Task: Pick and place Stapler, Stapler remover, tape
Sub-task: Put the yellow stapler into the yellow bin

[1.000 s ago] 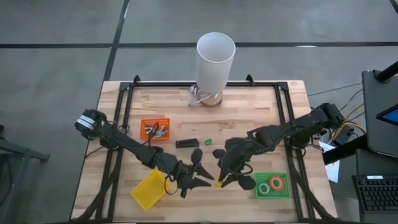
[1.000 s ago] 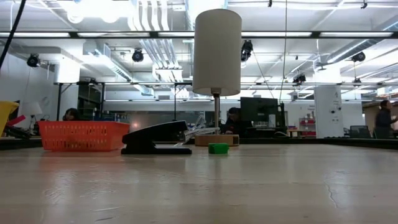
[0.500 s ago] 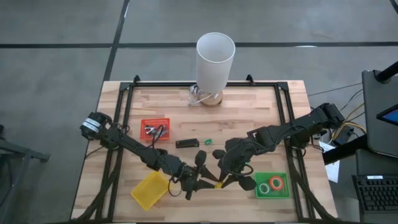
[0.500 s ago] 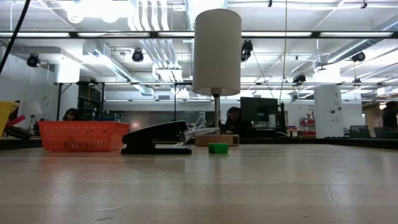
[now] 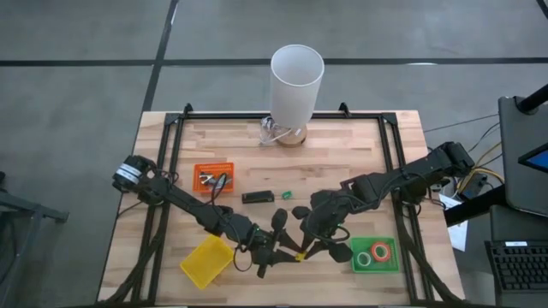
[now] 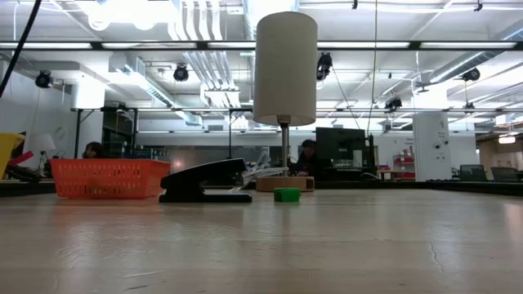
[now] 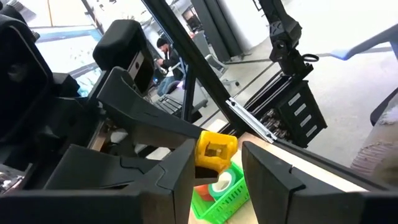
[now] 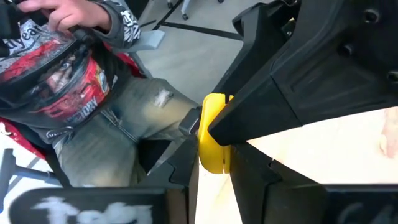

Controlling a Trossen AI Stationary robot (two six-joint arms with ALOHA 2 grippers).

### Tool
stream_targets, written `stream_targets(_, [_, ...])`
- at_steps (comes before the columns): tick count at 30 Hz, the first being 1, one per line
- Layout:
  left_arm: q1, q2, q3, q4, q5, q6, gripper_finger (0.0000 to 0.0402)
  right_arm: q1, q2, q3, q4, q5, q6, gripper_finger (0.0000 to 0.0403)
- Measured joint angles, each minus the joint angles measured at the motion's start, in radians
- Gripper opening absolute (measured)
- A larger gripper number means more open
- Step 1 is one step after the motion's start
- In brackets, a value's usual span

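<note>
A yellow tape ring [image 5: 300, 254] sits at the near middle of the table, in my right gripper [image 5: 306, 248], which is shut on it. My left gripper [image 5: 281, 248] is open just to its left. In the left wrist view its two fingers [image 7: 180, 177] stand either side of the yellow ring [image 7: 214, 151] without touching it. The black stapler [image 5: 257, 197] lies flat on the table, and the low view shows the stapler [image 6: 204, 181] too. A small green piece [image 5: 286, 195] lies beside it. Grey metal claws lie in the orange tray [image 5: 213, 176]. My right gripper pinches the yellow tape ring between its two fingers, one on each flat side of the ring [image 8: 211, 134]. The fingers [image 7: 155, 124] reach it from the table's right. The ring stands on edge and looks lifted off the table.
A green tray [image 5: 374, 255] with a red and a green tape ring sits at the near right. A yellow tray [image 5: 205, 261] sits at the near left. A tall white cylinder [image 5: 297, 81] stands at the far edge. A person [image 8: 74, 81] sits beyond the near edge.
My left gripper has moved toward the table's right, closing on the yellow tape ring in my right gripper. My right gripper and the ring have stayed about where they were.
</note>
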Motion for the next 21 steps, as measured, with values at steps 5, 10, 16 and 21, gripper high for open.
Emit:
stream_targets(5, [0.0, 0.003, 0.0, 0.005, 0.008, -0.002, 0.0133, 0.0, 0.0, 0.0, 0.002, 0.002, 0.0, 0.0072])
stream_targets(10, [0.001, 0.003, 0.0, 0.011, 0.008, -0.006, 0.0118, 0.0, 0.0, -0.001, 0.012, 0.002, 0.0, 0.0082])
stream_targets(16, [0.003, 0.003, 0.0, 0.011, 0.005, -0.011, 0.0077, 0.0, 0.0, -0.003, 0.015, 0.002, -0.004, 0.0072])
stream_targets(21, [0.003, 0.003, 0.0, 0.009, 0.005, -0.05, 0.0081, 0.003, 0.0, -0.005, 0.016, 0.002, 0.023, 0.0079])
